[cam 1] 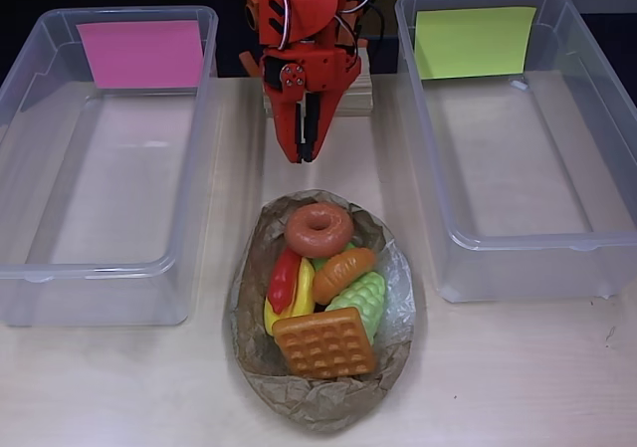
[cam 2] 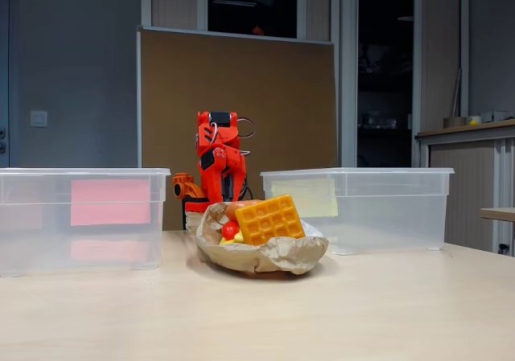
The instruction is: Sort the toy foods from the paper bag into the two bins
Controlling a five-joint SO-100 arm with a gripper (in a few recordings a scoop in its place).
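The crumpled brown paper bag [cam 1: 320, 392] [cam 2: 265, 256] lies at the table's middle front. In it I see a brown donut [cam 1: 318, 230], an orange croissant [cam 1: 343, 262], a red chili [cam 1: 284, 279], a yellow banana [cam 1: 302, 290], green grapes [cam 1: 360, 298] and an orange waffle [cam 1: 323, 342] [cam 2: 269, 219]. The clear bin with the pink label [cam 1: 60, 168] [cam 2: 80, 216] stands left, the bin with the yellow-green label [cam 1: 597, 168] [cam 2: 386, 208] right; both look empty. My red gripper [cam 1: 304, 155] hangs behind the bag, fingers together, pointing at the donut, holding nothing.
The arm's base [cam 1: 348, 94] sits on a wooden block between the bins at the table's back edge. Bare tabletop [cam 2: 257, 321] stretches in front of the bag. A brown board stands behind the table.
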